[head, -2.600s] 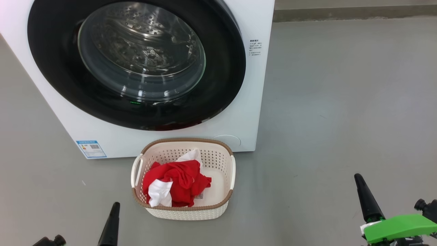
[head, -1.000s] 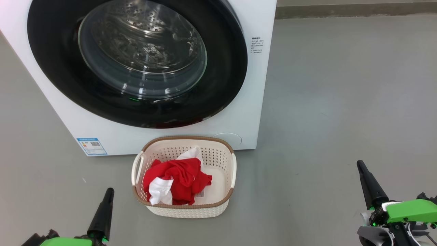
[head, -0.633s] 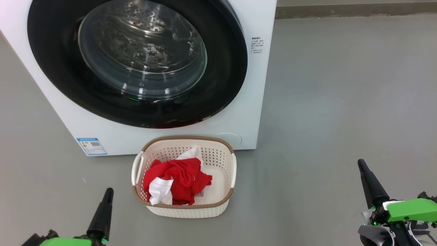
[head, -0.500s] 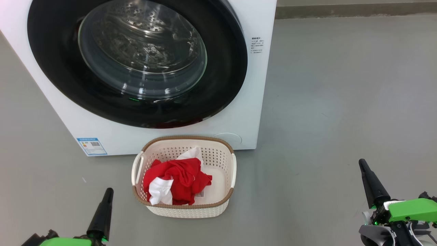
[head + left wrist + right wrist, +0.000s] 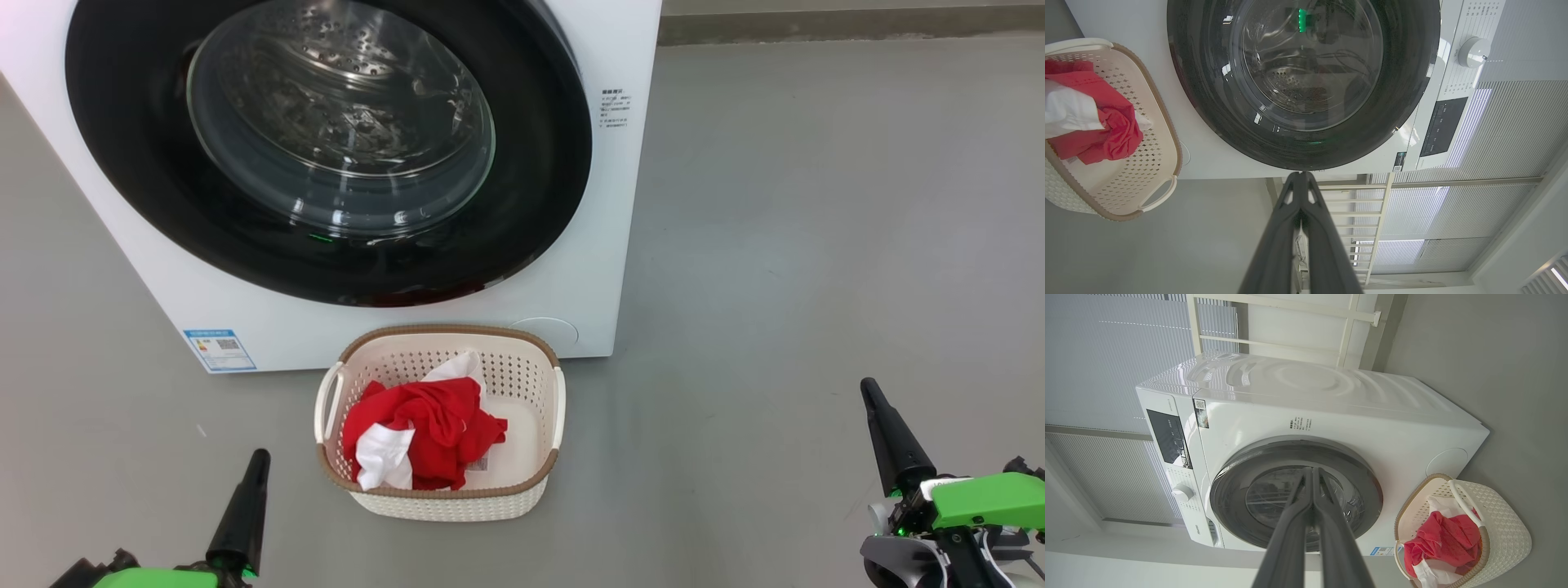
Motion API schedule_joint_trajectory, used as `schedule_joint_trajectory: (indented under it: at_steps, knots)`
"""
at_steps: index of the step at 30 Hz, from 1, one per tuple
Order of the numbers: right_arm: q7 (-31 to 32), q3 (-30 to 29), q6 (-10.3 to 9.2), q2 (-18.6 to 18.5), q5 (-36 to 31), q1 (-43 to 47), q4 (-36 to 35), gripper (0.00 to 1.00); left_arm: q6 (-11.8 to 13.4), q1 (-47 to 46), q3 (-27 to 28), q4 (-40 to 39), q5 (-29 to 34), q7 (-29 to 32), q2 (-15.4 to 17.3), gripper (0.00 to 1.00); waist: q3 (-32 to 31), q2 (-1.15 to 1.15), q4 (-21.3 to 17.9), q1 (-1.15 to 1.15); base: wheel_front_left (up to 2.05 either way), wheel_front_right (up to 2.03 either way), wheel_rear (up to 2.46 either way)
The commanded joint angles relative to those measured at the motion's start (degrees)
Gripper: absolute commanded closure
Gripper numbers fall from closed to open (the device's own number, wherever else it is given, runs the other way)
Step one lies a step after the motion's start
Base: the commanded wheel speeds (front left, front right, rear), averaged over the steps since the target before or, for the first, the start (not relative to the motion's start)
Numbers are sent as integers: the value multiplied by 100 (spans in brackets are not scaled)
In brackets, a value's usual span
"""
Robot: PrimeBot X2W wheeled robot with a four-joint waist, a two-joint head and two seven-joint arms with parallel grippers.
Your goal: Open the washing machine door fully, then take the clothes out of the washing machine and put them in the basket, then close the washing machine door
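Washing machine: stood white on grey floor, unchanged. Washing machine door: sat shut, flush against front. Basket: rested just before machine, held red-and-white clothes, same heap as earlier. Right gripper: pressed together, empty, had edged slightly rightward within a second. Left gripper: likewise pressed together, stayed put.

Soft, even daylight fills all three views, coming from the bright blinded windows beyond the washing machine. Small white glints and a green reflection sit on the washing machine door glass; shadows on the floor are faint. Focus is sharp, though the wrist views bend straight lines near their edges.
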Motion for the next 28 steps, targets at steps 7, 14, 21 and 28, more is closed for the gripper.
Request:
schedule_joint_trajectory:
  at_steps: [7, 14, 21, 28]
  knots:
    - [32, 104, -4, -48, -25, -237, -140, 100, -42, -228, 211, -118, 23, 50, 58, 100, 0, 0, 0, 0, 0, 0, 0]
    - [41, 92, -4, -40, -34, -238, -139, 100, -42, -229, 217, -118, 28, 55, 54, 100, 0, 0, 0, 0, 0, 0, 0]
    - [51, 80, -4, -31, -44, -239, -139, 100, -42, -230, 224, -118, 33, 60, 50, 100, 0, 0, 0, 0, 0, 0, 0]
    - [59, 71, -4, -25, -53, -239, -138, 100, -42, -230, 229, -118, 37, 64, 46, 100, 0, 0, 0, 0, 0, 0, 0]
